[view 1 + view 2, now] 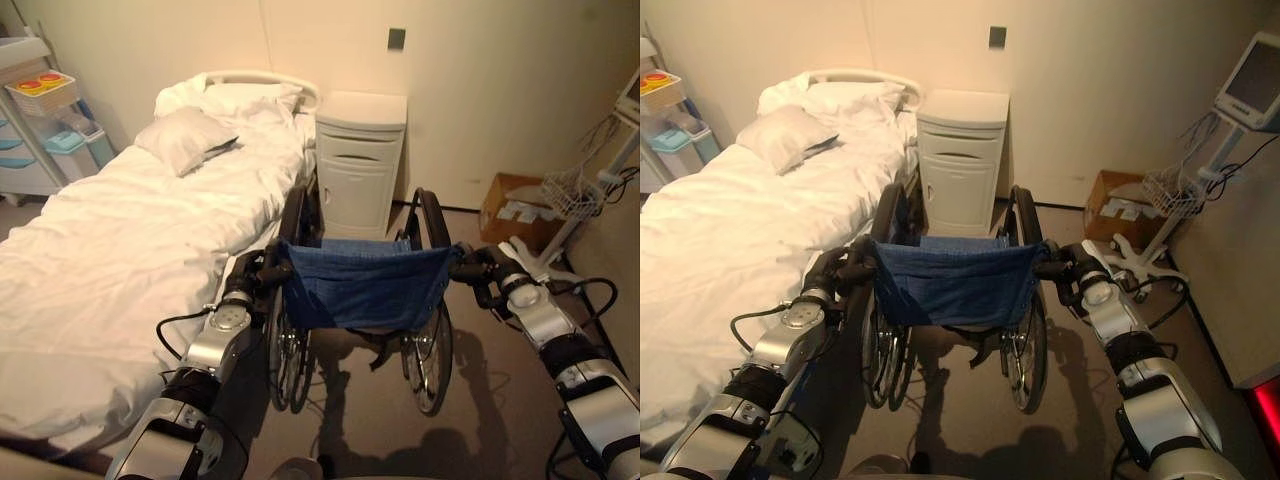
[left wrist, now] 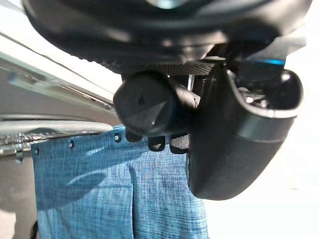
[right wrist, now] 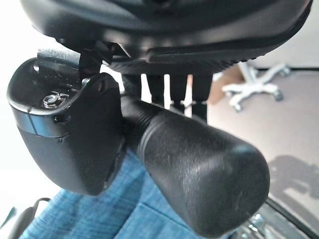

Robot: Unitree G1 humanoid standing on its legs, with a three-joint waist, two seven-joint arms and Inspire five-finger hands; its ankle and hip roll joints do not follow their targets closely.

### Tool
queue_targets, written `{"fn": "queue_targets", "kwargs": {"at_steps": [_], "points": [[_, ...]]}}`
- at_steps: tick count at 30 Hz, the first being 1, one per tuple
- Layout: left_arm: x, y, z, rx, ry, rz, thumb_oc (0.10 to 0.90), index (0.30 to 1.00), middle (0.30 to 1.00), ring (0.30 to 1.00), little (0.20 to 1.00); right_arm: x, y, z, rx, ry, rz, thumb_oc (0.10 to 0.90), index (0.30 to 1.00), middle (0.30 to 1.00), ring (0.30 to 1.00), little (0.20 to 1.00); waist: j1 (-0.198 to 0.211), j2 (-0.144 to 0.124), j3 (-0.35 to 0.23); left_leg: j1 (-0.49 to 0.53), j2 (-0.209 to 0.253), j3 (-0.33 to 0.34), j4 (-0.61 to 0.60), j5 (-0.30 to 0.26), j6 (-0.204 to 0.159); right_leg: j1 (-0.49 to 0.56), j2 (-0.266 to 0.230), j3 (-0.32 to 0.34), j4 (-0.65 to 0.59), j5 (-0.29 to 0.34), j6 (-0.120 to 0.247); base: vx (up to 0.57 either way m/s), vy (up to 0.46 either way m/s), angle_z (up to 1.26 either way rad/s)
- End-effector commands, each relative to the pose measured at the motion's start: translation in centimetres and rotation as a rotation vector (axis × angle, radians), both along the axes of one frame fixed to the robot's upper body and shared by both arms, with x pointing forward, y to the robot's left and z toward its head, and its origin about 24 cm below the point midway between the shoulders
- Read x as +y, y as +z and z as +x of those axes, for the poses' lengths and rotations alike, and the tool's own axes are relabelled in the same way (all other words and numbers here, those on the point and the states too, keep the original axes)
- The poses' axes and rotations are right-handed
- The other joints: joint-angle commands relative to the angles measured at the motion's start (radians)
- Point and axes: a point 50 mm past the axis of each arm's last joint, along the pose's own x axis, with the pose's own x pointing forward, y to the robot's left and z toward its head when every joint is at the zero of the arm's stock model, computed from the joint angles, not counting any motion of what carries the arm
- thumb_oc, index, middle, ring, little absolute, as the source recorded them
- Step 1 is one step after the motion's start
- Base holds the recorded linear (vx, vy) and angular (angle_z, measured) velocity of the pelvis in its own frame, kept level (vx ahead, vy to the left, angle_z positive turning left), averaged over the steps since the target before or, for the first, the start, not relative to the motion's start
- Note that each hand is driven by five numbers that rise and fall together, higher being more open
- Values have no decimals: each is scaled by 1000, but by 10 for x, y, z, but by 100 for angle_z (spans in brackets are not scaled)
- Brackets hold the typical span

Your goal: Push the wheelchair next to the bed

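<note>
At the far left I saw a storage cart [image 1: 35, 130] with pale drawers and a tray of orange and yellow items on top, standing against the wall beside the bed [image 1: 110, 260]. The bed was made up in white sheets, with a pillow [image 1: 185, 138] lying tilted near the headboard.

My left hand [image 1: 262, 272] sat on the wheelchair's left push handle [image 2: 149, 104]; in the left wrist view its thumb and fingers [image 2: 164, 69] curled right around the black grip, so I had it firmly clasped. The wheelchair [image 1: 360, 300] stood on the floor just beside the bed's right edge, near its middle, with its back to me and its denim-blue backrest [image 1: 362, 285] stretched between the two handles. Its left wheel was close against the mattress side, though I could not tell if they touched. Ahead of the chair, a white bedside cabinet [image 1: 358, 165] stood against the wall, next to the head of the bed.

My right hand [image 1: 482, 272] gripped the right push handle [image 3: 199, 169], thumb and fingers [image 3: 179, 92] wrapped round it in the right wrist view.

Further right lay an open cardboard box [image 1: 515, 208] on the floor by the wall, then a monitor stand [image 1: 1225, 150] with a wire basket and a white wheeled base.
</note>
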Motion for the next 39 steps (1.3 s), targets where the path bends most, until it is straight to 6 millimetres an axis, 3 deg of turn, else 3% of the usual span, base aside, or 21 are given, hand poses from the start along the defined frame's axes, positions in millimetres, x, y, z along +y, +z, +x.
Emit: {"fn": "queue_targets", "kwargs": {"at_steps": [1,2,5,6,8,14,15,16,17,18,19,20,21,22,23,25,34,36,37,38,39], "points": [[21,-34,-21,170,25,162,400,300,300,300,300,20,16,5,-44,245,-27,400,300,300,300,300,3,0,29,19,-36,-39,-74,36,-25,-8,18,-44,-135,276,8,140,-54,-19],[21,-34,-21,170,25,162,400,300,300,300,300,20,16,5,-44,245,-26,400,300,300,300,300,2,0,30,20,-37,-40,-74,36,-25,-6,17,-45,-134,276,8,299,-133,-12],[24,-28,-15,162,18,188,400,300,300,300,300,24,14,5,-57,244,0,400,300,300,300,300,-43,7,61,108,-28,-57,-75,-39,-24,-160,-44,-40,-281,364,9,233,-140,-2],[24,-28,-15,160,18,188,400,300,300,300,300,24,14,6,-59,244,0,400,300,300,300,300,-45,6,63,100,-27,-51,-70,-30,-20,-161,-44,-49,-290,378,-1,237,-184,10],[20,-24,-10,146,-8,190,400,300,300,300,300,24,7,0,-56,223,3,400,300,300,300,300,-82,2,73,120,-33,-85,-60,-78,-11,-223,-67,14,-392,433,15,263,-203,59],[14,-23,-10,142,2,173,400,300,300,300,300,20,4,-7,-38,211,-1,400,300,300,300,300,-98,-20,57,70,-35,-63,45,-99,-15,-169,-3,18,-352,353,-2,195,-135,83],[10,-30,-13,154,8,164,400,300,300,300,300,14,4,-8,-32,209,-11,400,300,300,300,300,-103,-28,51,77,-22,-46,121,-131,-32,-137,10,-6,-387,284,-29,178,-78,58],[10,-30,-13,155,8,164,400,300,300,300,300,14,4,-8,-31,209,-11,400,300,300,300,300,-104,-29,51,77,-20,-45,130,-134,-34,-134,13,-7,-390,278,-32,250,-110,49],[6,-34,-14,159,13,151,400,300,300,300,300,7,9,-8,-30,209,-29,400,300,300,300,300,-111,-38,54,20,20,-40,304,-44,-88,-74,40,-8,-428,233,-76,127,-61,19],[5,-34,-15,158,13,149,400,300,300,300,300,6,10,-8,-31,208,-30,400,300,300,300,300,-112,-38,55,9,26,-42,323,-31,-96,-67,44,-10,-432,230,-81,211,-44,15],[4,-35,-15,155,13,140,400,300,300,300,300,4,14,-6,-38,198,-29,400,300,300,300,300,-94,-30,76,-93,61,-67,345,80,-137,5,68,-5,-450,207,-98,127,14,20],[4,-35,-15,155,13,140,400,300,300,300,300,4,15,-5,-39,198,-30,400,300,300,300,300,-92,-29,77,-99,67,-69,327,94,-141,11,71,-3,-452,205,-98,217,71,29],[5,-36,-14,157,18,143,400,300,300,300,300,8,12,-4,-47,190,-21,400,300,300,300,300,-88,-20,88,-71,108,-41,165,86,-135,36,66,-8,-459,197,-83,130,67,15],[5,-36,-14,158,20,141,400,300,300,300,300,9,11,-5,-48,190,-18,400,300,300,300,300,-89,-22,89,-67,105,-41,167,69,-128,33,61,-9,-457,196,-81,205,168,-16],[4,-39,-16,166,20,139,400,300,300,300,300,9,4,-9,-33,184,-18,400,300,300,300,300,-95,-19,76,-12,62,-65,96,-2,-94,8,45,-16,-437,202,-69,142,150,-35],[2,-38,-15,167,17,138,400,300,300,300,300,8,-3,-13,-13,169,-18,400,300,300,300,300,-103,-5,59,36,48,-71,13,5,-92,-2,46,-19,-438,212,-61,183,163,-33],[13,-38,-19,173,32,160,400,300,300,300,300,5,-14,-21,-3,149,1,400,300,300,300,300,-112,7,19,115,29,-55,-108,-8,-73,-15,36,-2,-503,247,-32,98,39,2],[16,-39,-21,178,46,166,765,848,848,848,848,4,-15,-23,0,144,5,400,300,300,300,300,-112,7,13,118,27,-51,-113,-11,-70,-14,34,-3,-507,247,-30,49,26,-2],[18,-39,-22,177,55,170,800,900,900,900,900,3,-15,-23,2,141,9,671,707,707,707,707,-113,7,9,121,26,-48,-117,-12,-67,-15,34,-2,-506,247,-29,49,28,-12],[18,-40,-22,179,58,171,800,900,900,900,900,4,-16,-23,4,139,16,800,900,900,900,900,-114,7,7,123,25,-46,-119,-14,-65,-15,34,0,-506,246,-29,51,28,-11],[18,-40,-22,182,59,171,800,900,900,900,900,4,-16,-24,5,137,21,800,900,900,900,900,-114,7,6,124,24,-45,-119,-15,-64,-15,34,1,-506,245,-29,49,26,-6]]}}
